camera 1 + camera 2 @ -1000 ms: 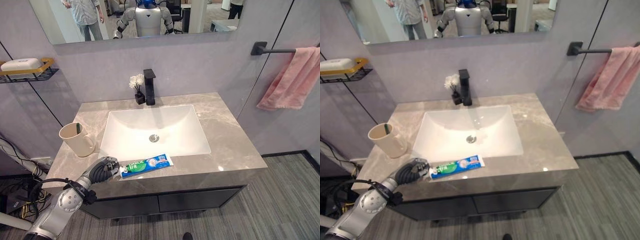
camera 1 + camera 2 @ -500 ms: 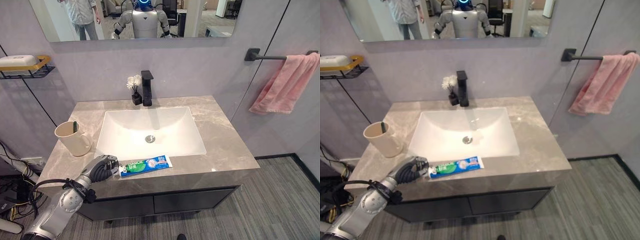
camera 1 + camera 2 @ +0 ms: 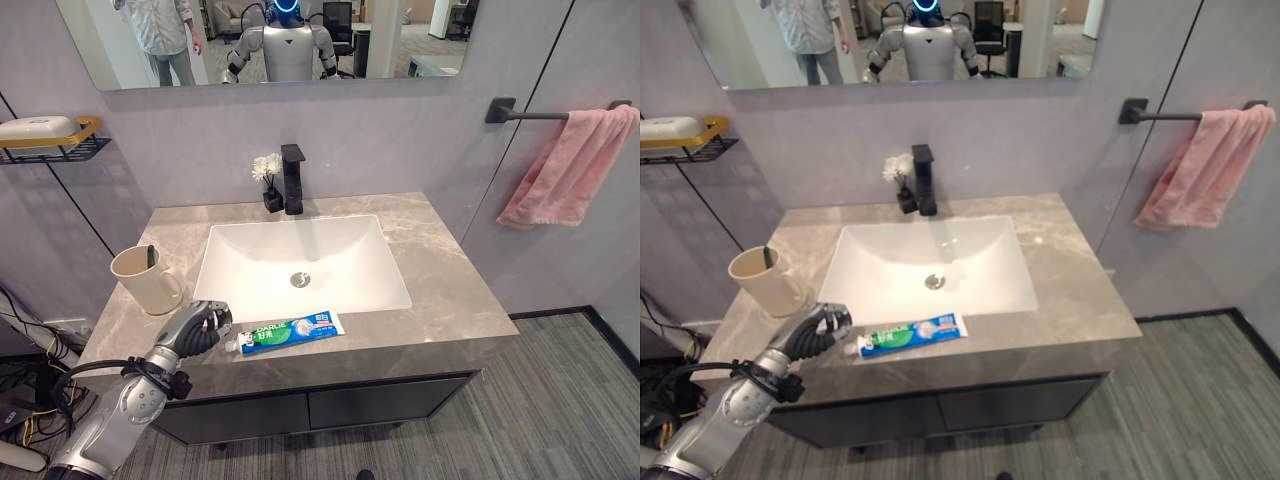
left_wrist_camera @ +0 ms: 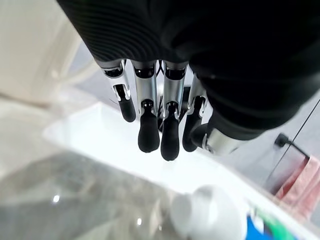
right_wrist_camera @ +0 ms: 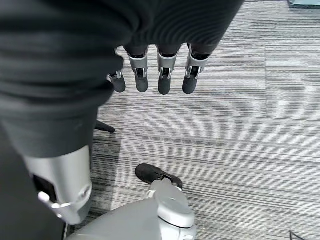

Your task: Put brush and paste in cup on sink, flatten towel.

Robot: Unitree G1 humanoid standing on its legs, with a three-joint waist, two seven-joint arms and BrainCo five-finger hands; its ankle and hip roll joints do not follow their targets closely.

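Since a second ago the left hand (image 3: 197, 329) has drawn back a little from the toothpaste (image 3: 290, 331), so a small gap now shows between its fingertips and the white cap. Its fingers (image 4: 150, 131) hang loosely curled and narrow, holding nothing, poised beside the cap end as if lining up a grasp. The tube lies flat on the counter (image 3: 455, 290) along the front edge of the sink (image 3: 300, 255), within easy reach. The cup (image 3: 145, 280) stands near, behind the hand, with the brush (image 3: 151, 255) already inside. The towel (image 3: 565, 165) hangs bunched on its bar. The right hand (image 5: 155, 75) hangs relaxed over the floor.
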